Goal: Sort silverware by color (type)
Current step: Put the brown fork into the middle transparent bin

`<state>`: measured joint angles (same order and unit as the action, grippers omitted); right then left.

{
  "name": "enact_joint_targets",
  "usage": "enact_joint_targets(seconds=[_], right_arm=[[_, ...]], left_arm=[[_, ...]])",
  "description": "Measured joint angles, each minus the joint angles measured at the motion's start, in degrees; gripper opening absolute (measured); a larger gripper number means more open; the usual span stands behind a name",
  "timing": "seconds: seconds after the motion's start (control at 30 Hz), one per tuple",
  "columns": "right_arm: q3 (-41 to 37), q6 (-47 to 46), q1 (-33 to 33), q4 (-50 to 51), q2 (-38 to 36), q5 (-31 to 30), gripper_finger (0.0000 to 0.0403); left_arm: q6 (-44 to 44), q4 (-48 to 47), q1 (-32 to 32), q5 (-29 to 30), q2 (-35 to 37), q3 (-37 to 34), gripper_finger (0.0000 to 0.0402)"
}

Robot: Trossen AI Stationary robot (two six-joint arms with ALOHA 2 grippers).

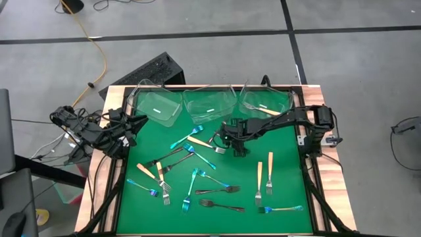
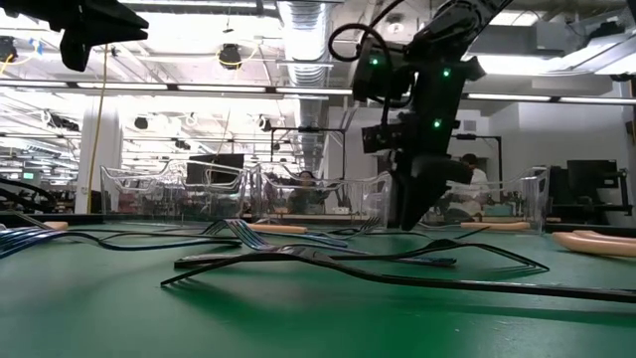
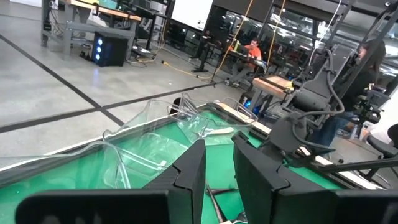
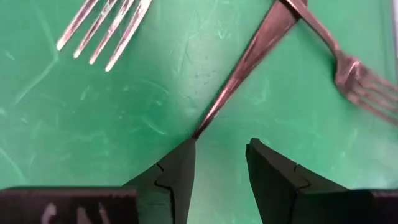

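At the left edge of the high view, the left gripper (image 1: 131, 125) is waiting above the upper left corner of the green mat (image 1: 283, 181). Its jaws are standing a little apart, and they are grasping nothing.

In the lower left part of the mat, the first forks are lying: a cream-handled fork (image 1: 152, 176) is crossing another cream fork and a dark fork (image 1: 166, 158), and a small blue fork (image 1: 141, 186) is lying just beside them. Along the upper edge of the desk (image 1: 332, 197), three clear tubs (image 1: 209, 104) are standing in a row. In the right tub, a cream-handled fork is lying.

In the middle of the frame, a teal fork (image 1: 191, 189) is lying upright in the picture, and two dark forks (image 1: 220, 205) are lying near it, lower in the frame. Above them, another teal fork (image 1: 186, 136) is lying diagonally.

The right gripper (image 1: 235, 146) is reaching down to the mat at the upper centre. In the right wrist view, its jaws are standing released, with a gap between them. One fingertip (image 4: 180, 163) is touching the end of a shiny fork handle (image 4: 249, 59), but the jaws are not closing on it.

To the right, two cream-handled forks (image 1: 269, 172) are lying side by side, and a blue fork (image 1: 283, 209) is lying at the lower right.
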<state>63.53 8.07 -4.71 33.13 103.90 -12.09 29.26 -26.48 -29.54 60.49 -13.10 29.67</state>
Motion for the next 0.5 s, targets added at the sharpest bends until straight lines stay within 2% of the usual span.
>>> enact_joint_targets(seconds=[0.13,0.33,0.5], right_arm=[[1.72,-6.45,-0.52,1.19,-0.01,4.34,0.0165],[3.50,-22.15,-0.42,1.55,-0.06,7.35,0.0166],[3.56,-25.02,0.63,1.82,0.54,7.96,0.0166]], left_arm=[[0.05,-0.02,0.00,-0.12,-0.01,-0.02,0.0069],[0.15,-0.02,0.00,-0.15,0.00,0.00,0.0069],[0.15,-0.02,0.00,-0.15,-0.02,-0.02,0.0069]])
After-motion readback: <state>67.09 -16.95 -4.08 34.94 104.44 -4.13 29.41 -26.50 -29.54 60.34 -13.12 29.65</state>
